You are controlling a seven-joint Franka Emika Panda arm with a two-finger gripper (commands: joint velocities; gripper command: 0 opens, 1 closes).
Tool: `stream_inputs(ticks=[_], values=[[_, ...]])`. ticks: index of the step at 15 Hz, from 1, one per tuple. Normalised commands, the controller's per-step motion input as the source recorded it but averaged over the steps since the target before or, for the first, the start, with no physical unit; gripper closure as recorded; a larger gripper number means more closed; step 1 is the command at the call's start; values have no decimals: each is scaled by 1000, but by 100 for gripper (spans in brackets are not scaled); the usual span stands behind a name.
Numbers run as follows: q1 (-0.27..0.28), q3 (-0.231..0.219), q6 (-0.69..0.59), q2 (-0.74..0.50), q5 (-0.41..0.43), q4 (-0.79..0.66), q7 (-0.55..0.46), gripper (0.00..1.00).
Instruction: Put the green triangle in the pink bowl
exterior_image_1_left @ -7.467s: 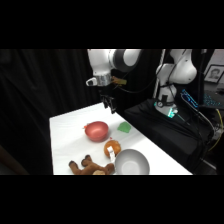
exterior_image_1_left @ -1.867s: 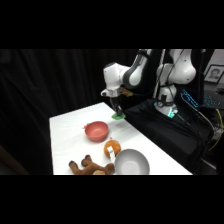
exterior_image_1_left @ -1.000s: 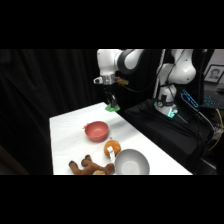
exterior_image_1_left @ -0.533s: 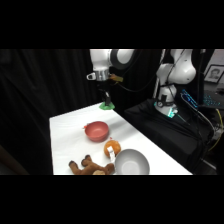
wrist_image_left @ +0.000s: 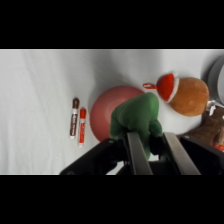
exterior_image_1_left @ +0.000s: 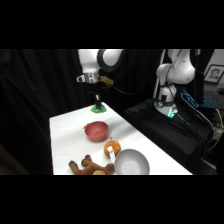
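No text, label, brand, number or sign can be read on anything in either view.

The green triangle point(wrist_image_left: 136, 116) is a soft green cloth thing held off the tabletop point(exterior_image_1_left: 65, 135) between the pincer's point(wrist_image_left: 148, 145) fingers. The pink bowl point(exterior_image_1_left: 96, 130) is round, plain and upright on the tabletop; in the wrist view the triangle overlaps its rim.

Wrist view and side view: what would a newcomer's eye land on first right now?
First, the green triangle pinched in the tool, held up in the air above the table. Next, the pink bowl at mid-table, below and nearer the camera. Then the brown plush toy and grey-white bowl at the near edge.
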Motion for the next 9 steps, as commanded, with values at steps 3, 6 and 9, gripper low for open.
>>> stream_inputs(ticks=[3, 6, 9], values=[[-25, 19, -155, 262, 80, 403, 2, 93], [-42, 42, -137, 235, 99, 335, -8, 93], [-54, 70, -116, 248, 130, 308, -19, 93]])
